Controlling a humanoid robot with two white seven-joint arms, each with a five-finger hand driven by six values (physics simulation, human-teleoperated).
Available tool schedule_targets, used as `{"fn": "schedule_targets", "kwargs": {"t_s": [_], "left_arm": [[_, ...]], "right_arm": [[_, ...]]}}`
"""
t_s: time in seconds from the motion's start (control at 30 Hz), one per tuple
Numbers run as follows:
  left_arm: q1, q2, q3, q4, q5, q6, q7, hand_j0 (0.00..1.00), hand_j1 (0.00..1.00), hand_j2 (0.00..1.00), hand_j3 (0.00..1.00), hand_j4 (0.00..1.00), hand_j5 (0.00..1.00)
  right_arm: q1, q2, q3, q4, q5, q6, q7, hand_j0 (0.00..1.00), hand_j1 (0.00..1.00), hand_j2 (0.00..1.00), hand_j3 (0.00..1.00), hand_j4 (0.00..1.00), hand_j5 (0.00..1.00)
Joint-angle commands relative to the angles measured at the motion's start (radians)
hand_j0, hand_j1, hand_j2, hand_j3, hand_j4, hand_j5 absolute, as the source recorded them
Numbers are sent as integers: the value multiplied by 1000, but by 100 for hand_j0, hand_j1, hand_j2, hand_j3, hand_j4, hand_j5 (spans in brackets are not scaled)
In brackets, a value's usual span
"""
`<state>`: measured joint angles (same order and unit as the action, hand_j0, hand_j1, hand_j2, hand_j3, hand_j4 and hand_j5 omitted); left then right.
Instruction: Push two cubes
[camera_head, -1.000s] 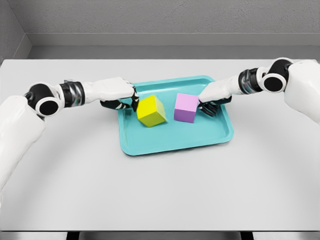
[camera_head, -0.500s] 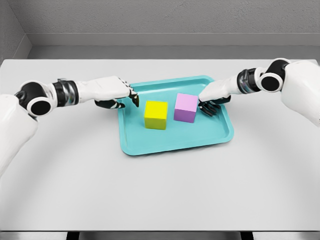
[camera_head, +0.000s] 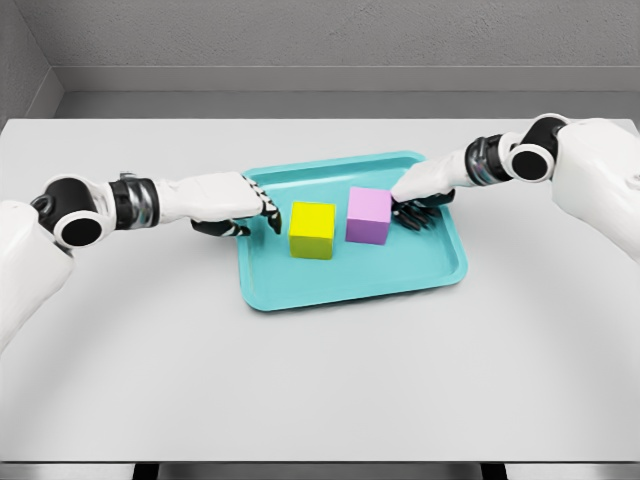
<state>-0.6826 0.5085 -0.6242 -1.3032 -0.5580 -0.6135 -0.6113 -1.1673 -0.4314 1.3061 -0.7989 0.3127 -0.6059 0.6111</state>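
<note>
On a matte grey table (camera_head: 320, 380), the left hand (camera_head: 228, 203) reaches in low from the left, fingers curled loosely and gripping nothing, its dark fingertips (camera_head: 270, 213) over the tray's left rim and just short of the yellow cube (camera_head: 312, 230). A thin gap shows between them. The cube sits flat and square-on in the tray (camera_head: 350, 285), a shallow teal piece with rounded corners and a raised lip, smooth as moulded plastic. Just beside it, a narrow gap apart, stands the lilac cube (camera_head: 369, 215), equally sharp-edged and matte. The right hand (camera_head: 425, 193) presses against that cube's right face, fingers bent and splayed along it, grasping nothing. The white-shelled right arm stretches away to the table's far right.

The step in hand appears to be the push itself: each hand works its own cube from the outer side, driving them toward each other at the tray's middle. Closing the last gap likely calls for the left hand to regain contact and for both to push level and slowly, lest a cube twist or tip.
</note>
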Motion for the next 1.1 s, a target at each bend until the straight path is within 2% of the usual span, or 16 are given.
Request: {"fn": "schedule_targets", "kwargs": {"t_s": [0.0,0.1,0.3,0.4,0.73,0.97,1.07], "left_arm": [[0,7,-3,1,6,3,0,61,61,61,61,61,61],[2,2,-2,9,4,3,0,61,61,61,61,61,61],[-28,-51,-2,119,-8,3,0,61,61,61,61,61,61],[-28,-71,-25,119,-28,3,0,61,61,61,61,61,61],[-32,-87,-58,97,-20,3,0,61,61,61,61,61,61],[-32,-68,-48,99,-16,3,0,61,61,61,61,61,61],[-23,-12,-46,15,17,3,0,61,61,61,61,61,61]], "right_arm": [[-2,8,4,0,8,-5,0,14,14,14,14,14,14],[-6,13,2,-3,29,-5,0,14,14,14,14,14,14],[-15,17,2,-3,37,-5,0,14,14,14,14,14,14],[-20,28,2,-5,55,-5,0,14,14,14,14,14,14],[-32,43,2,-5,65,-5,0,14,14,14,14,14,14],[-40,34,-8,9,109,20,0,14,14,14,14,14,14],[-40,34,-8,18,111,20,0,14,14,14,14,14,14]]}}
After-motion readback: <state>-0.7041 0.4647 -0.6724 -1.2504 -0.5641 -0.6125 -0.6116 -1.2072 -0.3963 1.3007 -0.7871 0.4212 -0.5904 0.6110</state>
